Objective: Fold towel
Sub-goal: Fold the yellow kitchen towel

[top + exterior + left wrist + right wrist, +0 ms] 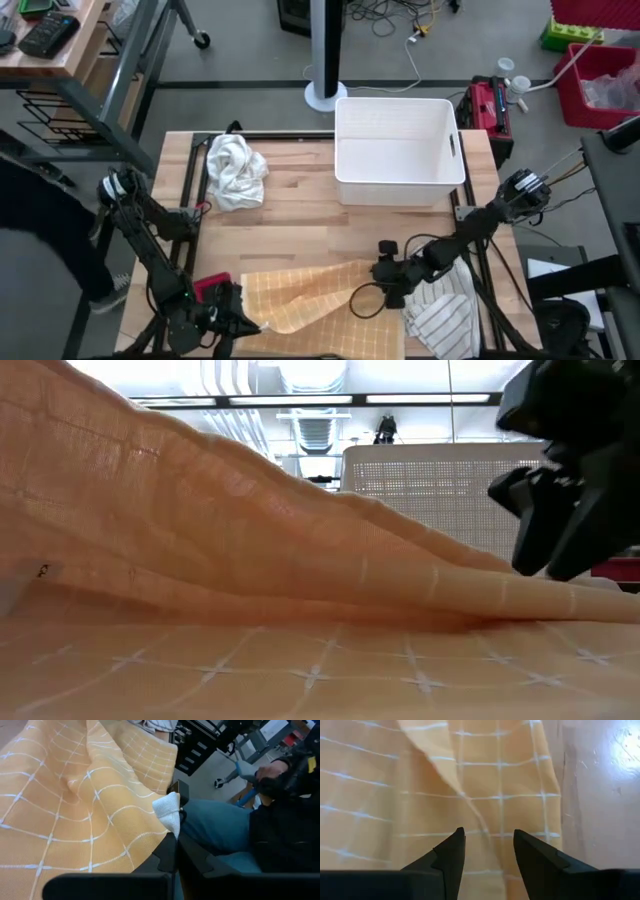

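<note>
While the orange towel (pixel 305 293) lies rumpled along the near edge of the bench (pixel 300 220), I read this as the opening of the fold: 1 corner held, the other not yet taken. My left jaws (pixel 243 322) are pressed together on the towel's near left corner, raised above the bench's near left. My right jaws (pixel 488 842) stand spread just above the towel's right part, with a raised crease running between the 2 tips and nothing pinched yet.

As I judge it, the next move calls for the right jaws to come down over that crease or the edge beside it and close on a single layer, so both corners can be lifted and carried across together. A grab of 2 layers would spoil the fold.

From above I see the whole layout, which no other view gives: a white bin (pixel 398 150) at the far middle, a white cloth (pixel 234 171) bunched at the far left, a striped cloth (pixel 445 318) beside my right arm. The right wrist view and the low view both show the gap between my tips. At bench height the towel rises in a long slope (pixel 250 550), a lift that the top view flattens. My left wrist view adds a person's sleeve (pixel 220 827) beyond the bench edge
</note>
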`<state>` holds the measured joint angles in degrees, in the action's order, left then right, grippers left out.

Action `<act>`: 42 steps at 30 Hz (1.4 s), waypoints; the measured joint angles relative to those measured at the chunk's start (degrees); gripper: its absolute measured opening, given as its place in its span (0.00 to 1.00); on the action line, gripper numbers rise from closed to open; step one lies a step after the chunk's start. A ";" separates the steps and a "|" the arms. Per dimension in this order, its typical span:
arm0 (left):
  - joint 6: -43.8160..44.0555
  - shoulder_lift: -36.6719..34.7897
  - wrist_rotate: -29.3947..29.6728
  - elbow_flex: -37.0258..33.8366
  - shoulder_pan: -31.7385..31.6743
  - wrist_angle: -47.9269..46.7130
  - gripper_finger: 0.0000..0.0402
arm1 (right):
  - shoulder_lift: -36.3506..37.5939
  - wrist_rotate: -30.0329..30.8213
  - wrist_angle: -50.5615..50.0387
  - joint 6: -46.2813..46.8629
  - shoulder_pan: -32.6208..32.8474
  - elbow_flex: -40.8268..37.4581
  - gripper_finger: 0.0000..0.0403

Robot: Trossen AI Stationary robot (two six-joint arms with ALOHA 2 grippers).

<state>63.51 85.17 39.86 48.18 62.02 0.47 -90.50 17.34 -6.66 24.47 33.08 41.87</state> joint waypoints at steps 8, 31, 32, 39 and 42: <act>0.00 0.00 0.20 0.00 0.19 0.11 0.00 | -4.24 -6.23 -2.16 0.45 -2.43 2.30 0.35; 7.10 -0.02 -0.60 0.02 1.16 -5.34 0.00 | 4.81 -11.08 -34.56 10.64 5.16 19.69 0.00; 9.05 -0.02 -1.31 0.06 1.47 -6.24 0.00 | 4.15 -12.56 -34.36 11.26 5.88 20.59 0.00; 23.94 -0.02 -9.67 0.09 2.18 -14.34 0.00 | -4.37 -17.09 -33.76 12.61 8.95 26.57 0.00; 24.92 -0.02 -11.26 0.09 2.19 -15.42 0.00 | -8.53 -19.23 -33.56 11.97 9.20 28.96 0.00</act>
<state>88.43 85.14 28.60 48.27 64.21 -14.95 -99.02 -1.90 -40.21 36.44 42.27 70.83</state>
